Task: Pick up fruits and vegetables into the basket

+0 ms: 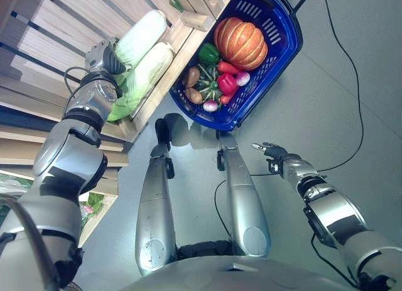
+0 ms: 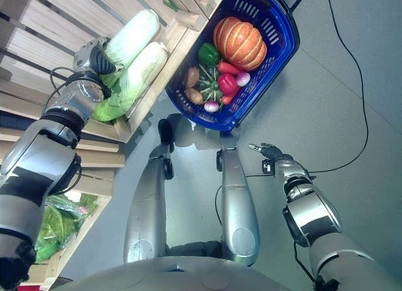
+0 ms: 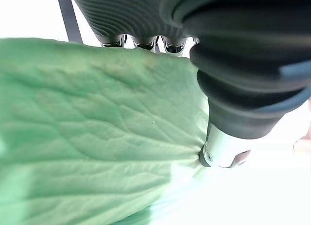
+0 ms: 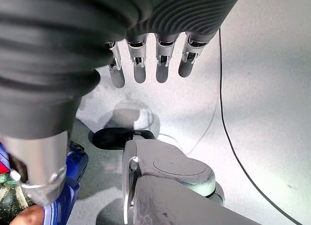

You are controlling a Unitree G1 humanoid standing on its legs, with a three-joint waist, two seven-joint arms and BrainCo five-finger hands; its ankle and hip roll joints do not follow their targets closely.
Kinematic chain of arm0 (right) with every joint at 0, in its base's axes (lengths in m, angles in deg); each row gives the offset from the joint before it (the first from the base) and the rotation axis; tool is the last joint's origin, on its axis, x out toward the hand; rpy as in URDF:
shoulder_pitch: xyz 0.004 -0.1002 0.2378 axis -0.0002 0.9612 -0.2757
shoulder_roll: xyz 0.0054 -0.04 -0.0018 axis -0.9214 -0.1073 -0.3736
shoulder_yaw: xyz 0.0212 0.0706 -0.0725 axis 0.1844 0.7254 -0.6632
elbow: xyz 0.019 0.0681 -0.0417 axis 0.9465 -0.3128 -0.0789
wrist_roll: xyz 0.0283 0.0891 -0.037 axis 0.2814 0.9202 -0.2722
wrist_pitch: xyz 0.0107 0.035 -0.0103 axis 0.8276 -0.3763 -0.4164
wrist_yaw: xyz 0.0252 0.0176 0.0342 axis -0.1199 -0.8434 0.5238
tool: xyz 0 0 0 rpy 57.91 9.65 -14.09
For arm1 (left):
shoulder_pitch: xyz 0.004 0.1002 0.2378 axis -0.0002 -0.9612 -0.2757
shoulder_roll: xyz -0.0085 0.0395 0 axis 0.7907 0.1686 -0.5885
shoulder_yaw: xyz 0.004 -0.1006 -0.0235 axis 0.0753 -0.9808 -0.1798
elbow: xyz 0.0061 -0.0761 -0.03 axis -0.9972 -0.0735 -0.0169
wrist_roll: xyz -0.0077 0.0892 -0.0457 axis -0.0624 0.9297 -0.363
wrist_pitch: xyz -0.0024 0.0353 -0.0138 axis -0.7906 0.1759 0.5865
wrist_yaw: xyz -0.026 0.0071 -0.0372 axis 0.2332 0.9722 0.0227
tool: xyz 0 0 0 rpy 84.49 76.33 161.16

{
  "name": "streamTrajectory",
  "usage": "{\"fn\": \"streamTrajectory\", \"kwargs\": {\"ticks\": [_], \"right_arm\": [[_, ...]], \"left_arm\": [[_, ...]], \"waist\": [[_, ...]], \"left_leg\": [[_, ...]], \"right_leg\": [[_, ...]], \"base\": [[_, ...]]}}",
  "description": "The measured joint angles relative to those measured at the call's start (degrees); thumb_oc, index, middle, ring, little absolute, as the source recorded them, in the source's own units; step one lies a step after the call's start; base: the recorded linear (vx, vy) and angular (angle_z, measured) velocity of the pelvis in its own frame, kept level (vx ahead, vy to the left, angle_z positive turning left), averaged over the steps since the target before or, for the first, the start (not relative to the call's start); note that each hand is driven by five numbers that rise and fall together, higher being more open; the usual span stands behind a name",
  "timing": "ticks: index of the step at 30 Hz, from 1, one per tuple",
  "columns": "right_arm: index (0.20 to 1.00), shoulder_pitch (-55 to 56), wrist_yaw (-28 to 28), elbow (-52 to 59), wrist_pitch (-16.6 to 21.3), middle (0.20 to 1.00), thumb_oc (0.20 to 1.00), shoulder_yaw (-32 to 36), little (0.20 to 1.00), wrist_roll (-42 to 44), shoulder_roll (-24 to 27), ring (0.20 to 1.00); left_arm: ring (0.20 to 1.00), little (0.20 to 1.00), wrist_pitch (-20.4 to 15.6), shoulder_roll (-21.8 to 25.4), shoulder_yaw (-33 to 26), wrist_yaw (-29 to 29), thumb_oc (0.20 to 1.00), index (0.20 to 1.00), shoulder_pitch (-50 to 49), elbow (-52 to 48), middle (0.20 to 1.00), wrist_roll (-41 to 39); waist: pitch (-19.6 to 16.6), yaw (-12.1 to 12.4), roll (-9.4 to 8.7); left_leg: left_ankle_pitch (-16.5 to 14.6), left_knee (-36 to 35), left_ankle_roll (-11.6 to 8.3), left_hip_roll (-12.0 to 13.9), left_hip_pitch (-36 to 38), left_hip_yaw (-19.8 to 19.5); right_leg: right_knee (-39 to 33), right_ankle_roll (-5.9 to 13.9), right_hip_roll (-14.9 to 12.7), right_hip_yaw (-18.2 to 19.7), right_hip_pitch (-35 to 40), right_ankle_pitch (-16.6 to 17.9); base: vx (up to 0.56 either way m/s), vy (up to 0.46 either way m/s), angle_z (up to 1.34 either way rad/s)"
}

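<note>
Both eye views look steeply down from the head, set slightly apart, and share the blue basket on the floor and the wooden shelf beside it. The left wrist view looks along the left hand from very close, pressed against a cabbage leaf. The right wrist view faces past the right hand toward the floor, catching the basket's edge.

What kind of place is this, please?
Probably a mock grocery or produce stall: napa cabbages lie on a slatted wooden shelf, and a blue shopping basket on the floor holds a pumpkin and peppers.
</note>
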Motion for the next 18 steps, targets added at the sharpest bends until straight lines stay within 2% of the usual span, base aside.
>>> {"fn": "streamTrajectory", "kwargs": {"ticks": [5,9,13,18], "right_arm": [[1.0,-0.7,-0.6,-0.1,1.2,1.0,1.0,0.5,1.0,2.7,0.1,1.0],[1.0,-1.4,-1.6,0.1,3.1,1.0,1.0,2.2,1.0,4.9,0.5,1.0],[1.0,-1.1,-4.3,2.8,7.5,1.0,1.0,3.7,1.0,7.3,1.5,1.0],[1.0,-0.7,-9.3,9.7,12.6,1.0,1.0,5.6,1.0,9.9,1.6,1.0]], "left_arm": [[0.2,0.2,-4.0,0.6,-2.1,0.0,0.2,0.2,-1.6,0.5,0.2,-7.0],[0.2,0.2,-7.9,0.7,-6.2,1.2,0.2,0.2,-4.2,-0.8,0.2,-11.3],[0.2,0.2,-10.4,0.7,-10.1,4.1,0.2,0.2,-8.5,-8.2,0.2,-14.7],[0.2,0.2,-11.5,0.6,-11.2,7.3,0.2,0.2,-11.4,-15.6,0.2,-15.0]], "waist": [[0.0,0.0,0.0],[0.0,0.0,0.02],[0.0,0.7,0.05],[0.1,1.3,0.07]], "left_leg": [[-0.1,0.1,-0.05,0.0,0.0,0.0],[-0.2,0.3,-0.04,0.0,0.1,-0.1],[-0.1,0.3,-0.06,0.0,0.0,-0.6],[0.1,-0.5,-0.25,-0.1,-0.1,-1.7]], "right_leg": [[0.2,0.0,0.0,0.0,0.0,0.0],[0.3,0.02,0.0,-0.1,0.1,0.0],[0.3,0.01,0.1,-0.4,0.3,0.0],[0.0,0.0,0.0,-1.0,0.4,0.0]], "base": [[0.0,0.0,0.0],[0.01,-0.044,0.01],[0.0,-0.069,0.03],[-0.02,-0.045,0.04]]}}
